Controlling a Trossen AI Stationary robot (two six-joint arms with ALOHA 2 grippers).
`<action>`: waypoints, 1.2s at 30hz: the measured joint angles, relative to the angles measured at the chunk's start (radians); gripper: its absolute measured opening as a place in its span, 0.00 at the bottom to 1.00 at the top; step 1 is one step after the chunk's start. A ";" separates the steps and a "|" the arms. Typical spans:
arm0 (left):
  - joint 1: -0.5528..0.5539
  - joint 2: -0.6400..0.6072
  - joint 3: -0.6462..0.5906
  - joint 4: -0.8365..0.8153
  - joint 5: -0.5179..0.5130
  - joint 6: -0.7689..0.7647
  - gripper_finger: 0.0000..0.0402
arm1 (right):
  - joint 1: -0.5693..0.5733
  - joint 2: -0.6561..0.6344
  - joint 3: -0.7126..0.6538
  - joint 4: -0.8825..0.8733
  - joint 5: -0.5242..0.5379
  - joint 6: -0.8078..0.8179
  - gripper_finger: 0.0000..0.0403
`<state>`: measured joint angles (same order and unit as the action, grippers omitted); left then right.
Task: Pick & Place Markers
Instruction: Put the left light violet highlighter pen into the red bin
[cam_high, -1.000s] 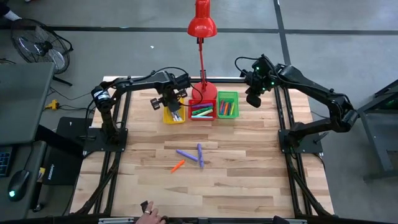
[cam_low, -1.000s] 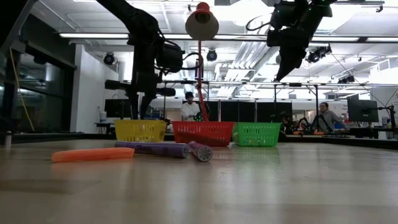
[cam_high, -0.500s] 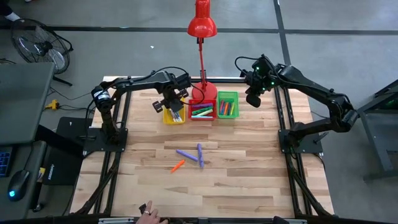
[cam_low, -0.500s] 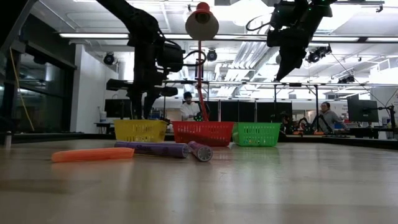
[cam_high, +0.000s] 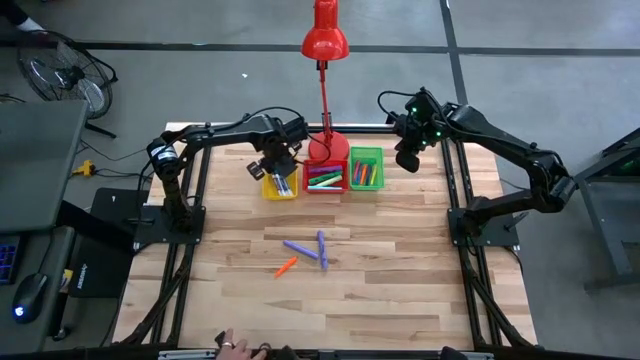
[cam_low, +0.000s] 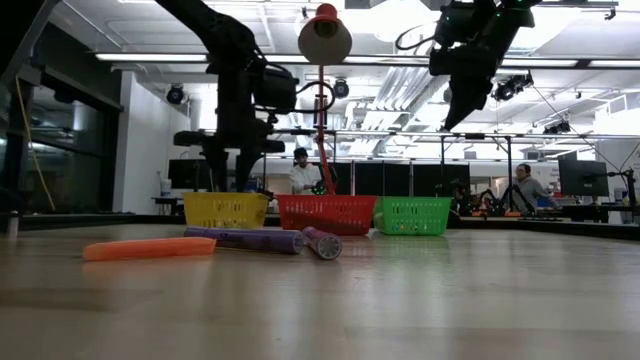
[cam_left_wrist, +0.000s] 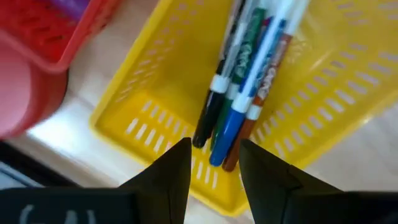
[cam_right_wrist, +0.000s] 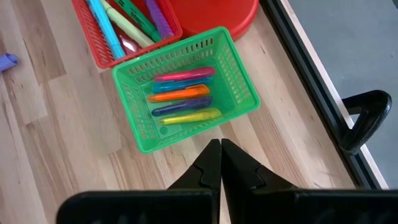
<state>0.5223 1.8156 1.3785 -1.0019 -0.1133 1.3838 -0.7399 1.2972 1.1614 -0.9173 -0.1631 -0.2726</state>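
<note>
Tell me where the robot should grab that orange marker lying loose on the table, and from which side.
Grip the orange marker around its mid-barrel, coming straight down from above. It lies flat on the bare wooden table, apart from the two purple markers, so the hand's fingers should probably close across its narrow width, turned crosswise to its diagonal length.

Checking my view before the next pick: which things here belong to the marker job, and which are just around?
Job: loose purple markers, orange marker, markers in the yellow bin, left gripper.
Around: red lamp, floor fan, person's hand.
</note>
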 joint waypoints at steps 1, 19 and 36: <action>-0.001 0.000 0.000 0.003 -0.006 -0.028 0.32 | -0.002 0.000 0.000 -0.001 0.000 -0.001 0.00; -0.049 0.000 0.265 -0.166 0.071 -0.895 0.33 | -0.068 -0.002 0.000 -0.012 -0.025 -0.028 0.00; -0.153 -0.145 0.194 -0.044 0.176 -1.464 0.33 | -0.152 -0.127 -0.119 0.021 -0.086 -0.065 0.00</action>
<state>0.3696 1.6707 1.5729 -1.0461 0.0626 -0.0799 -0.8914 1.1703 1.0423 -0.8959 -0.2492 -0.3375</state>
